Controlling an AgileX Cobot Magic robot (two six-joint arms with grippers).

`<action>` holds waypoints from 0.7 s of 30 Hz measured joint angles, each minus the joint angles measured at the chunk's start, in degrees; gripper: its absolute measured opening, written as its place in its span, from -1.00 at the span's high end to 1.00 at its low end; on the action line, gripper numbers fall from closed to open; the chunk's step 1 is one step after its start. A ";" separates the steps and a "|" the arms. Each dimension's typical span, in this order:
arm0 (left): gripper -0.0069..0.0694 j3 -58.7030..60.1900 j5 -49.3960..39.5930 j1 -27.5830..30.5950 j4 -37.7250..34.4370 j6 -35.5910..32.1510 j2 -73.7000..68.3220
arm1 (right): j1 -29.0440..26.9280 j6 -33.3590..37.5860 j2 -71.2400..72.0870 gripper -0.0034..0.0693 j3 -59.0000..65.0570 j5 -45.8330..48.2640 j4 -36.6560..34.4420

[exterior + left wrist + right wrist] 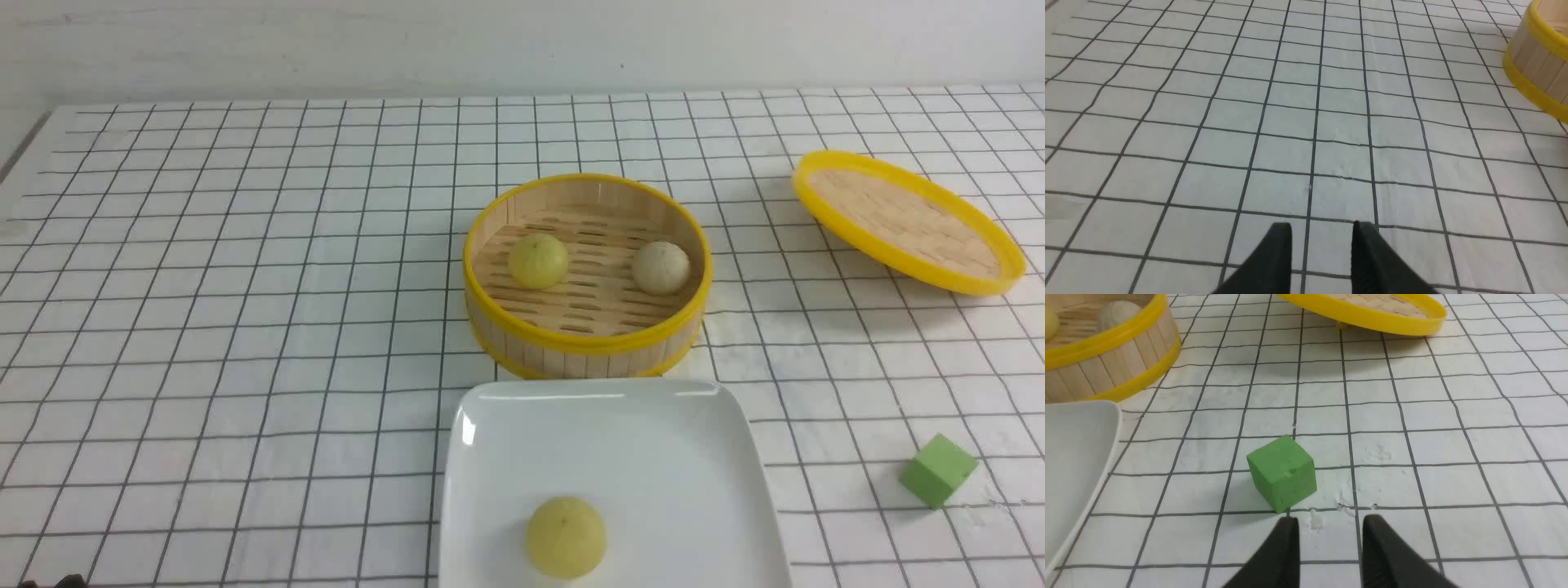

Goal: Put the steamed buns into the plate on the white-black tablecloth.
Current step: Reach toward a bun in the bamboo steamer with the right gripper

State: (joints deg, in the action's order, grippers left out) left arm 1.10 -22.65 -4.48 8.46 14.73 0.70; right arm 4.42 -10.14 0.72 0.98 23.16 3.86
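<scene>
Front view: shows plated bun [566, 536] seated on the near part of plate [735, 457], plate lying on tablecloth [245, 327]. Shows yellow bun [538, 260] and beige bun [661, 267] on the slatted floor of steamer basket [588, 347], apart from each other, basket just behind the plate's far rim. Notes lid [906, 220] lying tilted to the right and green cube [939, 470] right of the plate; neither for handling. Finds no gripper in this view. Buns judged light, soft and easily dented, with a smooth dome likely to slip; best taken low across the widest girth, with gentle closure, from above to clear the basket wall. Left wrist view: shows left gripper [1323, 228] low over bare cloth, jaws parted by a modest gap, nothing between. Catches only an edge of the basket wall off to one side and no bun, so places this gripper well apart from both buns in the basket. Right wrist view: shows right gripper [1331, 522] parted likewise and empty, green cube just ahead of the tips. Shows a plate corner to one side and, beyond it, the basket with beige bun and a sliver of yellow bun over the rim. Judges beige bun the nearer target for this gripper, though well apart from it.
</scene>
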 joint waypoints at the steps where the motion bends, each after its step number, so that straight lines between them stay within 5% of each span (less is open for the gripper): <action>1: 0.19 0.00 0.00 0.00 0.00 0.00 0.00 | 0.00 0.00 0.00 0.25 0.00 0.00 0.00; 21: 0.19 0.00 0.00 0.00 0.00 0.00 0.00 | 0.00 0.00 0.00 0.25 0.00 0.06 2.12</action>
State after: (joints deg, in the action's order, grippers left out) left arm 1.10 -22.65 -4.48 8.46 14.73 0.70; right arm 4.42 -10.14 0.72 0.98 23.21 5.98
